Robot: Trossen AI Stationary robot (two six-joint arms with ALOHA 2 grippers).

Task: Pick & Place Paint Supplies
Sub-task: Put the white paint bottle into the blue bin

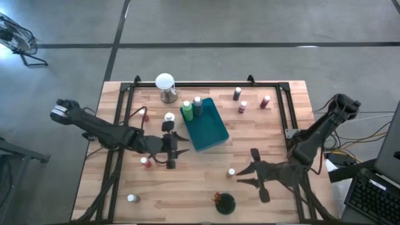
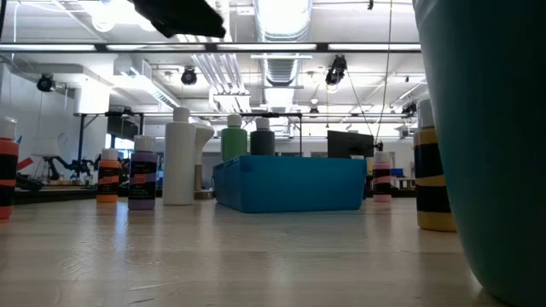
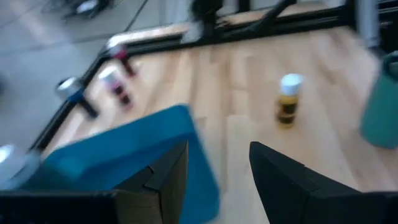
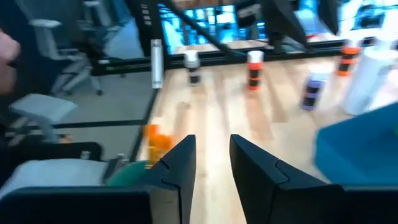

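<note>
- my left gripper (image 1: 180,145) hangs over the wooden table (image 1: 275,125), just beside the teal rectangular tray (image 1: 209,128), fingers apart, nothing between them
- my right gripper (image 1: 247,174) sits near the table's front, next to a small white-capped yellow bottle (image 1: 230,172), fingers a little apart, empty
- a green and a dark blue-grey white-capped bottle (image 1: 192,107) stand at the tray's far end
- other small bottles are scattered: a blue-black, a pink and a dark-red one (image 1: 251,100) at the far right, one at front left (image 1: 131,199)
</note>
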